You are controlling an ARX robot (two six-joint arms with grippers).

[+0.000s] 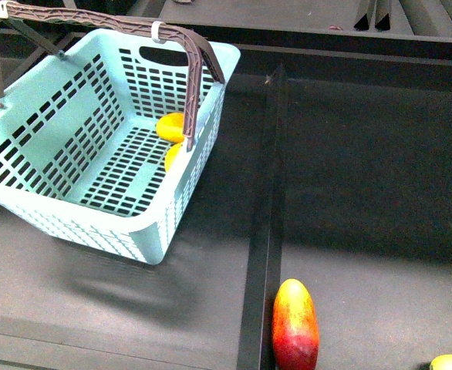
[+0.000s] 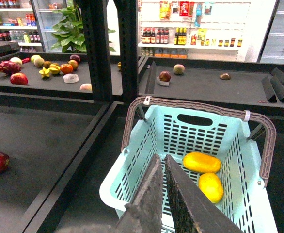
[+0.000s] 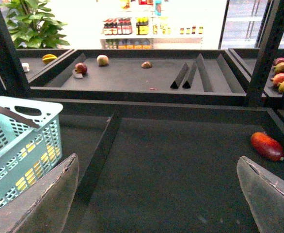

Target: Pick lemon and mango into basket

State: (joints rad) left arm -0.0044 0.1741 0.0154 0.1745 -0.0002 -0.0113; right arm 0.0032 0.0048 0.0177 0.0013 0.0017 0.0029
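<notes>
Left end effector (image 2: 164, 162) nearly closed, fingers almost touching, holding nothing, hovering in front of basket (image 1: 25, 116). Right end effector (image 3: 156, 194) wide open, empty, beside basket over dark shelf (image 1: 365, 169). Two yellow fruits (image 2: 201, 162) lie together on basket floor. Red-yellow mango (image 1: 295, 324) on shelf, well apart from basket, against divider (image 1: 266, 231).
</notes>
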